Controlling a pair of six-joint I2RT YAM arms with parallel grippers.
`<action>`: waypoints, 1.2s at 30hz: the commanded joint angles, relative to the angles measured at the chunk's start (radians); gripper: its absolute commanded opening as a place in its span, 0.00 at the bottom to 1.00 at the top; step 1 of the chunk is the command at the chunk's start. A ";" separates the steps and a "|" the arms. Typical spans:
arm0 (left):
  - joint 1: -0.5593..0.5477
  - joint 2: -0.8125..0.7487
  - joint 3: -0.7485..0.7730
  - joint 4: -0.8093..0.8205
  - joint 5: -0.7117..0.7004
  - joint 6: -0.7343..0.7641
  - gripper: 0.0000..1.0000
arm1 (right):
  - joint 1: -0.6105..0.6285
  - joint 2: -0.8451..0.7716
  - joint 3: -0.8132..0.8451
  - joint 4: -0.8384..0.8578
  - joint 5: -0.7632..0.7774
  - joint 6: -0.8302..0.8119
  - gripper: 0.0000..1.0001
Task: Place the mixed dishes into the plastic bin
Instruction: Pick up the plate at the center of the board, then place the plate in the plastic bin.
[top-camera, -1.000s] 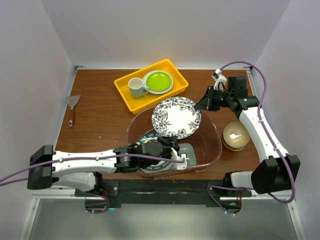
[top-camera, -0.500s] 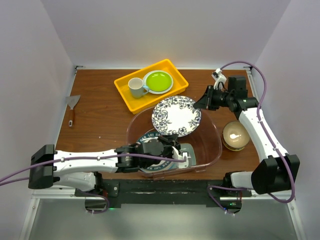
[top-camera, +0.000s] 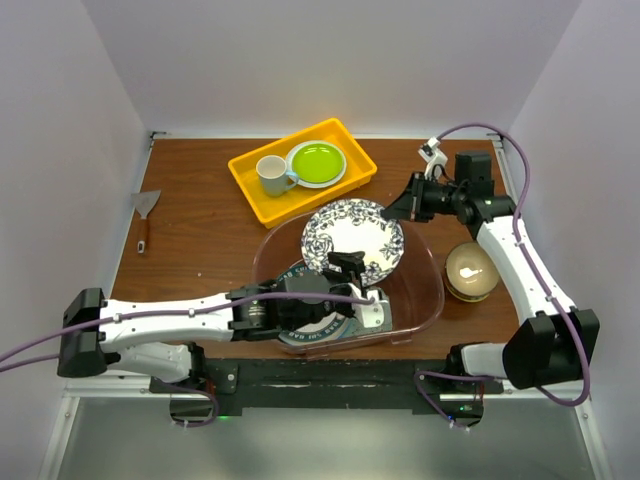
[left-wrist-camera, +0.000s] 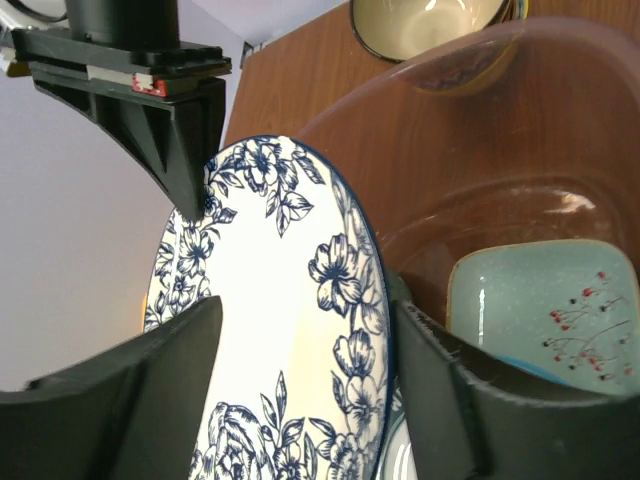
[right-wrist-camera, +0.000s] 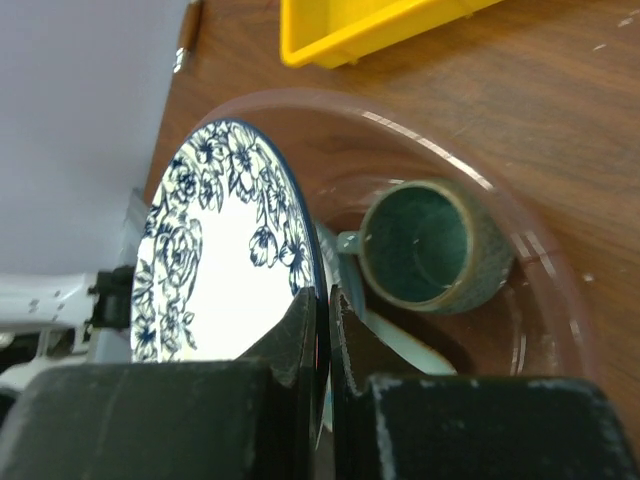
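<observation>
Right gripper (right-wrist-camera: 325, 305) pinches shut on the thin rim of the glossy, round blue-floral plate (top-camera: 352, 238), held tilted over the clear, rounded plastic bin (top-camera: 432, 288), while the left gripper (left-wrist-camera: 305, 315) stands spread beside its lower edge.

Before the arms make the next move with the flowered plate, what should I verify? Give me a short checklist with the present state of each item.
1. Right claw grips the blue-floral plate: ok, shut on its rim.
2. Plate above the plastic bin: ok, held tilted over it.
3. Left claw free of the plate: cannot tell; it is open, with a finger on each side of the plate.
4. Bare bin floor for the plate: not ok; the dark teal mug and mint-green tray lie there.
5. All dishes inside: not ok; the tan bowl stands outside, right of the bin.
</observation>
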 joint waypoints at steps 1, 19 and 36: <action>0.012 -0.070 0.101 0.051 0.051 -0.155 0.79 | 0.025 -0.045 -0.009 0.076 -0.193 0.046 0.00; 0.312 -0.331 0.079 -0.145 0.310 -0.519 0.93 | 0.099 0.014 -0.068 0.150 -0.159 -0.007 0.00; 0.342 -0.385 -0.023 -0.131 0.220 -0.575 0.94 | 0.131 0.060 -0.096 0.202 -0.158 0.019 0.00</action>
